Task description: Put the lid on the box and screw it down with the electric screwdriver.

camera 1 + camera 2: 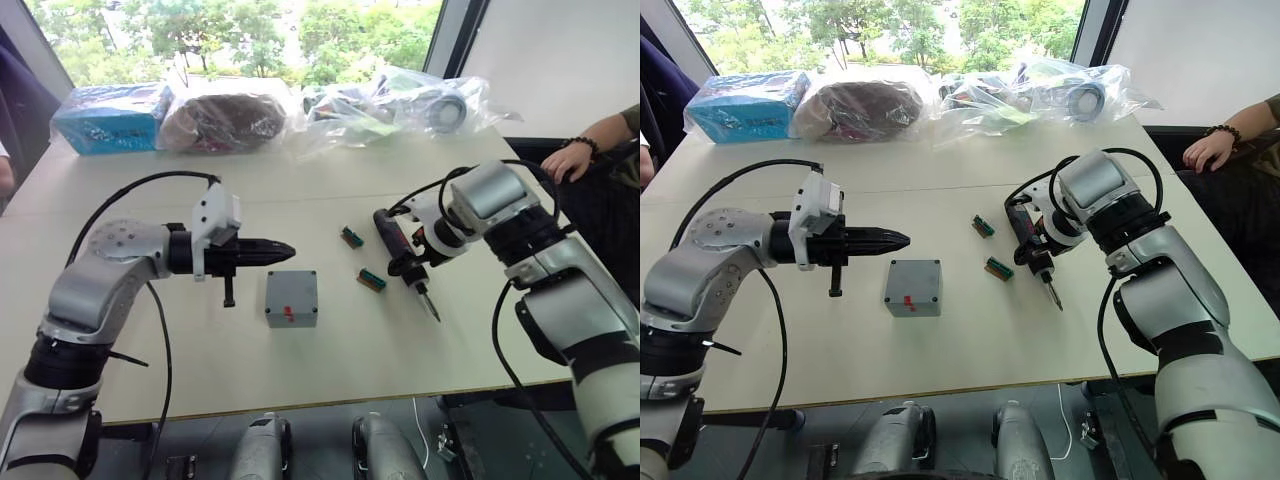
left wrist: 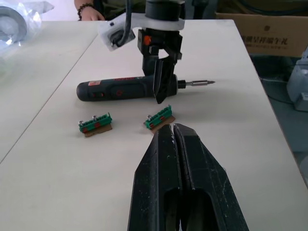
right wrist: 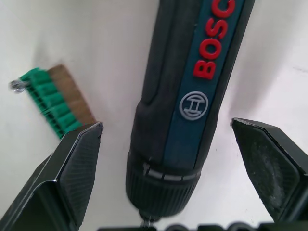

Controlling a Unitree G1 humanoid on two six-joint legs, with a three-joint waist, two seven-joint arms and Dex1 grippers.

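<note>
While the right pincer (image 3: 168, 144) straddles the electric screwdriver (image 1: 402, 247) w/ fingers spread, left pincer (image 1: 283, 248) hovers clenched. Box (image 1: 291, 298) sits mid-counter (image 1: 330, 170), lid apparently on.

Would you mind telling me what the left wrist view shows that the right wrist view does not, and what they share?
Left wrist view alone: the left gripper with its fingers shut, the whole electric screwdriver lying on the table with its metal bit, the second green-gold piece, and a person's hand at the far edge.

Right wrist view alone: the brand lettering on the screwdriver, seen close.

Both: the right gripper open astride the screwdriver's front end, and a green-gold piece beside it.
</note>
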